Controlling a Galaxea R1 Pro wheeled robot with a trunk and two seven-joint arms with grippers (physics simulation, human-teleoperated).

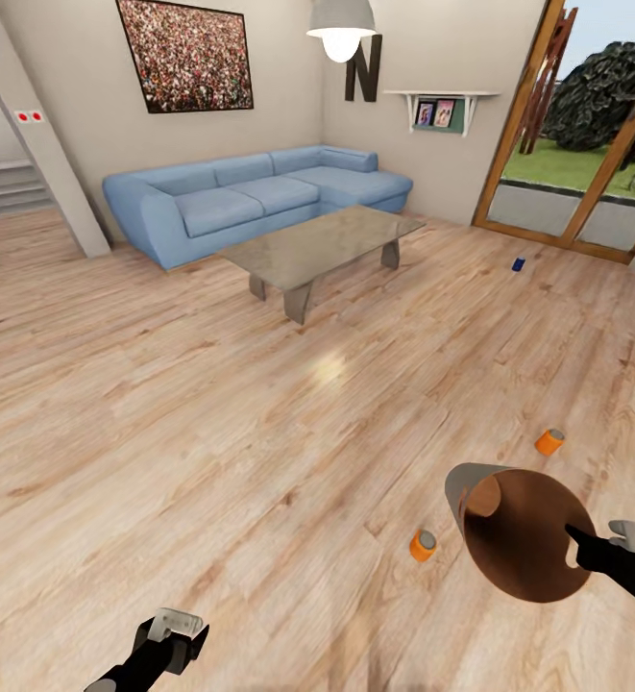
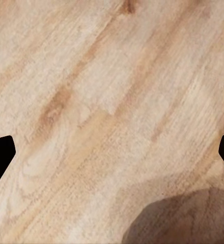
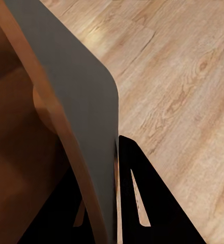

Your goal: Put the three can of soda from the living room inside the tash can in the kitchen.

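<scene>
The living room's wood floor (image 1: 211, 404) spreads wide, with a blue sectional sofa (image 1: 250, 197) against the far wall and a low grey table (image 1: 322, 248) just in front of it; the table's surface is bare. Wood-framed glass doors (image 1: 586, 154) stand at the right.

The trash can (image 1: 519, 533) is lifted and tilted, its mouth turned toward the head camera, showing a glossy copper-brown inside with no can in it. The right end effector (image 1: 586, 546) is clenched on the rim; in the right wrist view its dark fingers (image 3: 142, 203) stand on either side of the grey wall (image 3: 81, 101).

Three soda cans lie on the floor, all outside the bin: one orange can (image 1: 423, 545) just beside the bin's left side, a second orange can (image 1: 549, 441) near the bin on its far side, and one dark blue can (image 1: 518, 263) well apart, near the glass doors.

The left end effector (image 1: 178, 630) hangs low over bare floor, released, its fingertips (image 2: 0, 152) wide apart.
</scene>
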